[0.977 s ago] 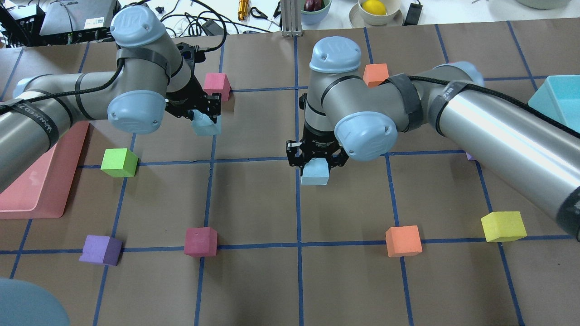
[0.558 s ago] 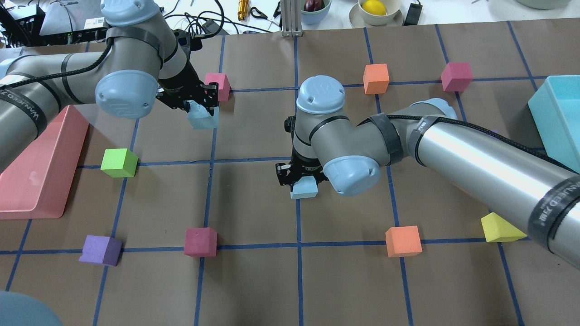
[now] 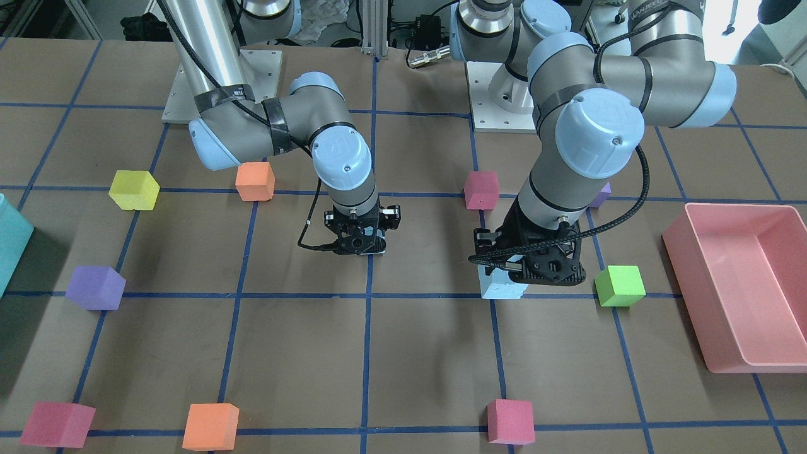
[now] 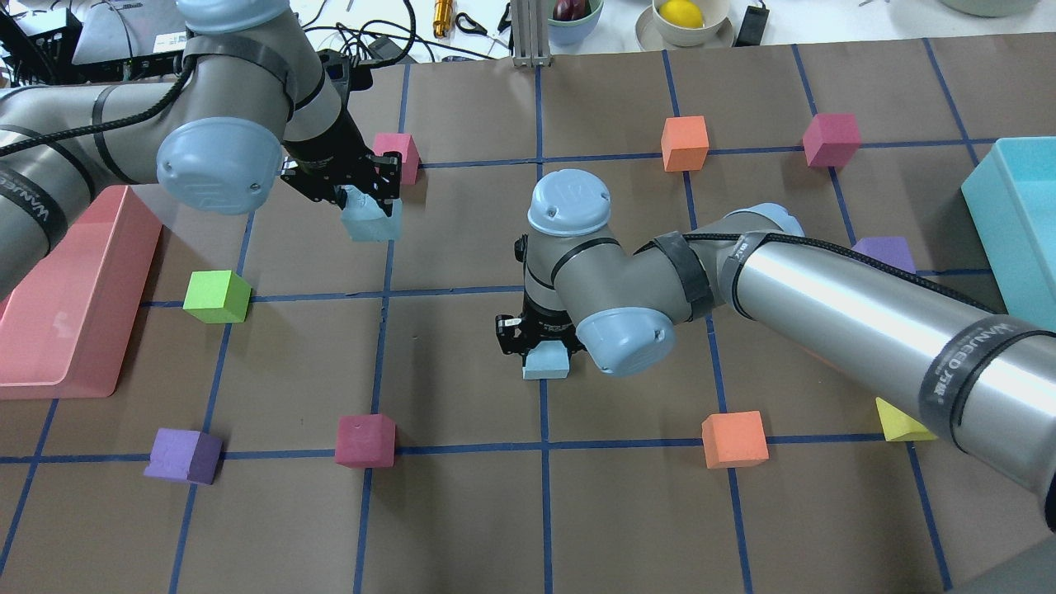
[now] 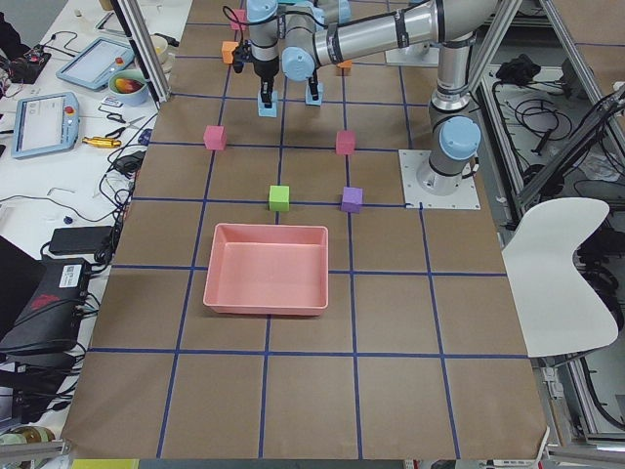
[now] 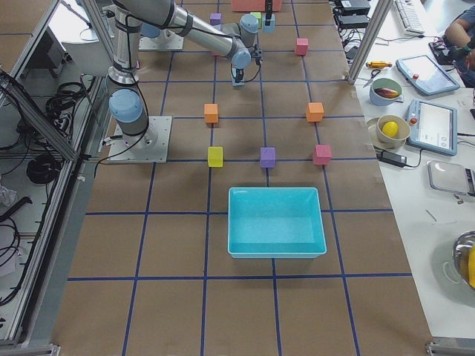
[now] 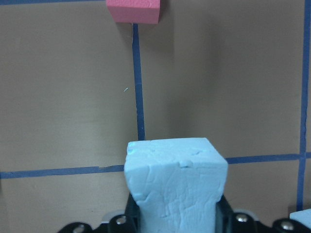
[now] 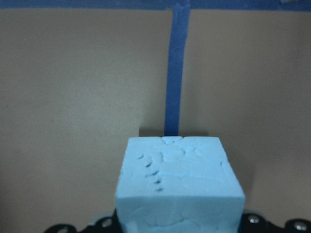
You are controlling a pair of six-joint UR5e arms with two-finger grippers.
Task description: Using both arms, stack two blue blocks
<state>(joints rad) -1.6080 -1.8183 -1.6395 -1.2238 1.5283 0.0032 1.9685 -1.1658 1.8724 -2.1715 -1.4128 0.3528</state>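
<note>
Blue block A (image 4: 371, 221) is clamped between the fingers of the left gripper (image 4: 364, 200). In the left wrist view its cracked top face fills the lower middle, and the table looks well below it, so it is noted as lifted. It hangs just in front of a pink cube (image 4: 394, 155), on the robot's side, over a blue tape line.

Blue block B (image 4: 545, 363) is gripped by the right gripper (image 4: 540, 345), jaws closed on two opposite sides. It is positioned on the central tape line near the table's middle. In the right wrist view only a thin shadow is seen at its far edge; whether it touches the paper cannot be told.

The two blocks are well apart, B nearer the robot and to A's right in the overhead view. Neither is stacked.

The left arm (image 4: 124, 140) is bent in from the overhead view's left, the right arm (image 4: 825, 305) from its right, with the elbow over the table.

On the brown paper table (image 4: 462, 511) a green cube (image 4: 216, 295) and a pink tray (image 4: 74, 313) are recorded on the left, and a teal bin (image 4: 1015, 223) at the right edge. Purple, magenta, orange and yellow cubes are scattered around.
</note>
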